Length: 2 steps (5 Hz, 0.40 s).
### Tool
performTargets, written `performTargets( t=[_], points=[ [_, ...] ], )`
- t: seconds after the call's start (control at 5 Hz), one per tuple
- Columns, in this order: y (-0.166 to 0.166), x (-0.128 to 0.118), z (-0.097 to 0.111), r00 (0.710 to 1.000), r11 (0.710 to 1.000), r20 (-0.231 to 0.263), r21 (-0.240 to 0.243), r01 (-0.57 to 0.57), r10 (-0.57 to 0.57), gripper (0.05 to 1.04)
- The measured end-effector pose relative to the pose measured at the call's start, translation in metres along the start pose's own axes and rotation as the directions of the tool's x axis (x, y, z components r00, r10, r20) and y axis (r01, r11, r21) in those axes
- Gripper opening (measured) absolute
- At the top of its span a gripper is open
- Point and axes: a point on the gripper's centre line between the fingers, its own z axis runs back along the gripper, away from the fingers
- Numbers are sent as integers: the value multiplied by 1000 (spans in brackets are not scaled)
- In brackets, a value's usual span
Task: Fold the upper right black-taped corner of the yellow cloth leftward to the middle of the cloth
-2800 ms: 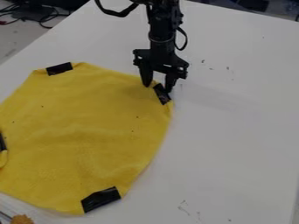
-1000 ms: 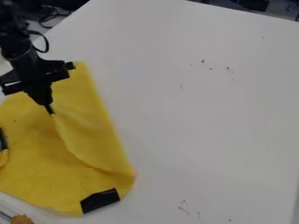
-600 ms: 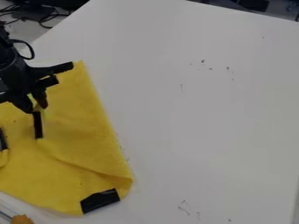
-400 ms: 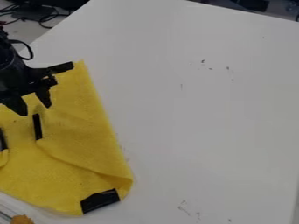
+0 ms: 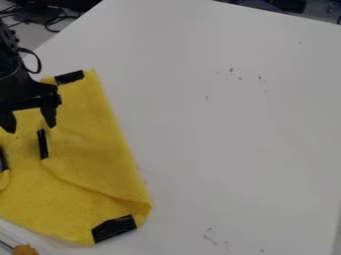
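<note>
One yellow cloth [image 5: 93, 144] is lying on the white worktop [image 5: 246, 149], spreading from the view's 7 to 10 o'clock. The black gripper [image 5: 32, 128] is hanging over its upper part, at the view's 9 o'clock. Its fingers [image 5: 49, 114] are standing wide apart and gripping nothing; whether they are touching the cloth, I cannot tell. Just below the fingertips, a narrow black strip [image 5: 43, 144] is sitting on the cloth. From that strip's lower end, a fold edge [image 5: 96, 189] is slanting toward the cloth's 4 o'clock corner, where the fabric is doubling over. Another black patch [image 5: 69, 77] is marking the cloth's 12 o'clock, a dark piece [image 5: 3, 159] its 9 o'clock and a larger black patch [image 5: 113, 228] its 5 o'clock. An orange-brown lump [image 5: 25, 250] is showing near the cloth's 7 o'clock. Beyond the worktop, dark cables [image 5: 50, 22] are lying between the view's 10 and 11 o'clock.
</note>
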Motion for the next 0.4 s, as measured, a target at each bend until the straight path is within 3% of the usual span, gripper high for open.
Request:
performTargets(
  t=[0.2, 0.4],
  points=[
    [-17, 7, 5, 988, 987, 11, 48, 152, -152, 999],
    [-24, 6, 5, 981, 980, -2, 51, 195, -195, 999]
  ],
)
